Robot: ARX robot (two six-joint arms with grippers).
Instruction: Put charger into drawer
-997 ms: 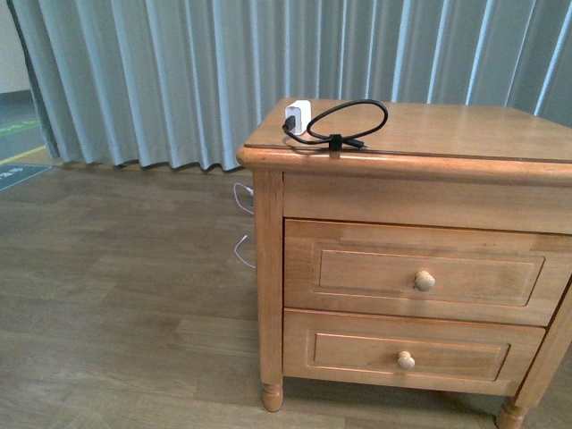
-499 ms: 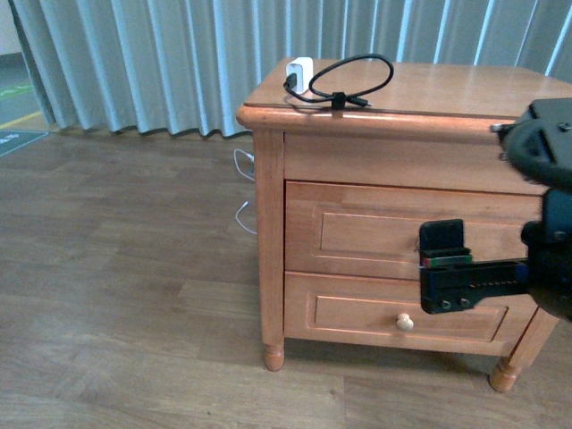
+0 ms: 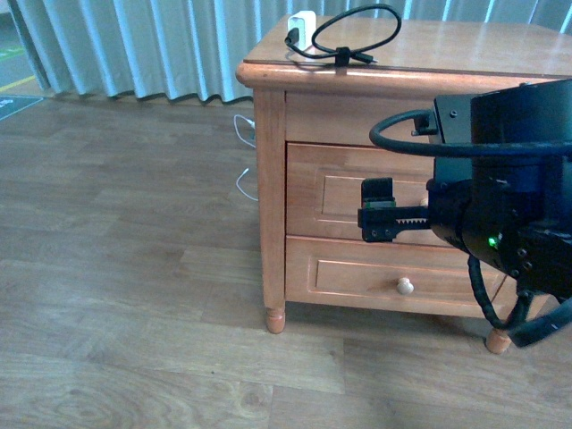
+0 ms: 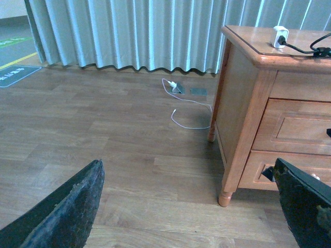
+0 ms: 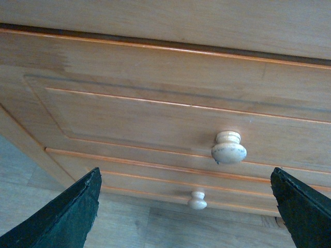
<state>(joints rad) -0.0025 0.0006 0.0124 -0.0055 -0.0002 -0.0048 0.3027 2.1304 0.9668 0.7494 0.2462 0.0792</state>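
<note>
The charger (image 3: 302, 27), a white cube with a looped black cable (image 3: 357, 34), lies on the left part of the nightstand top (image 3: 465, 49); it also shows in the left wrist view as the charger (image 4: 280, 36). The drawer (image 3: 326, 192) is shut. My right gripper (image 5: 186, 206) is open just in front of the drawer (image 5: 145, 111), with its round knob (image 5: 228, 147) between the spread fingers. In the front view the right arm (image 3: 500, 206) covers that knob. My left gripper (image 4: 191, 206) hangs open over the floor to the left of the nightstand, holding nothing.
A lower drawer (image 3: 349, 277) with its own knob (image 3: 405, 286) sits under the upper one. Thin white cables (image 4: 189, 111) lie on the wood floor by the nightstand's side. Pale curtains (image 3: 134, 45) hang behind. A nightstand leg (image 3: 275, 319) stands on the floor.
The view has dropped, so the nightstand sits higher in it. My right arm came in from the right and moved left, in front of the upper drawer, hiding its knob in the front view.
</note>
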